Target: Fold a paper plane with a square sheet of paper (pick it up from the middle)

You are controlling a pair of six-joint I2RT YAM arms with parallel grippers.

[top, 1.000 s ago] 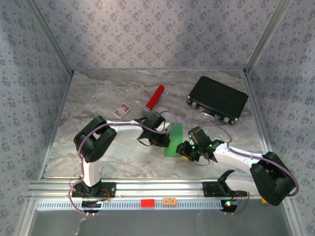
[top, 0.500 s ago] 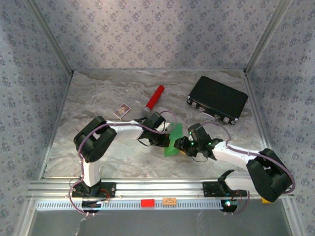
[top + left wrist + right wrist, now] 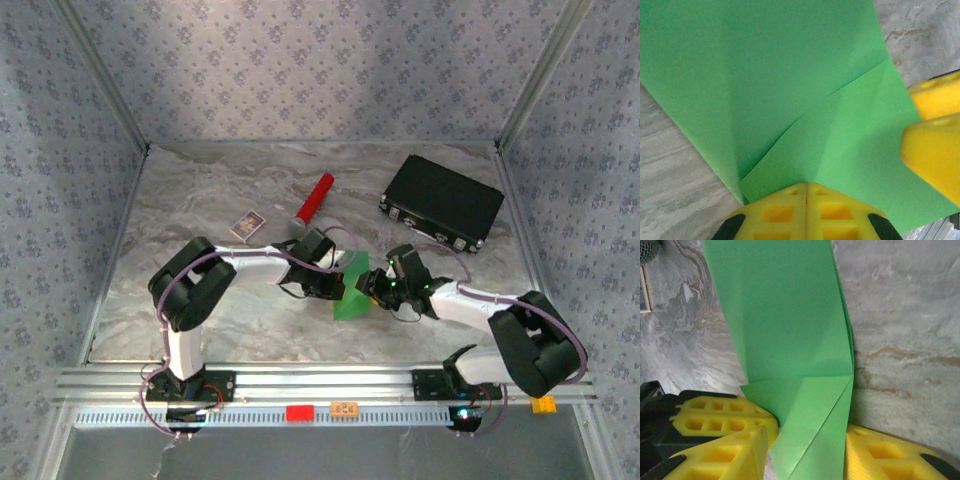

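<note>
Your thin bright green square sheet of paper (image 3: 350, 288), lying mid-table, has just had its right side lifted into a slanted flap. The right gripper (image 3: 807, 460) came in with jaws apart astride it, while the left gripper (image 3: 806, 200), fingers together, pins the left part. I'd say this fold is begun, not creased. The red cylinder (image 3: 315, 198) and black hard case (image 3: 442, 203) lie well apart, so you have open room.

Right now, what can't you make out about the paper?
- Top view: left gripper and right gripper cover part of the paper; creases too small.
- Left wrist view: paper's far edge cut off at the top.
- Right wrist view: paper runs off the bottom edge; finger contact unclear.
</note>
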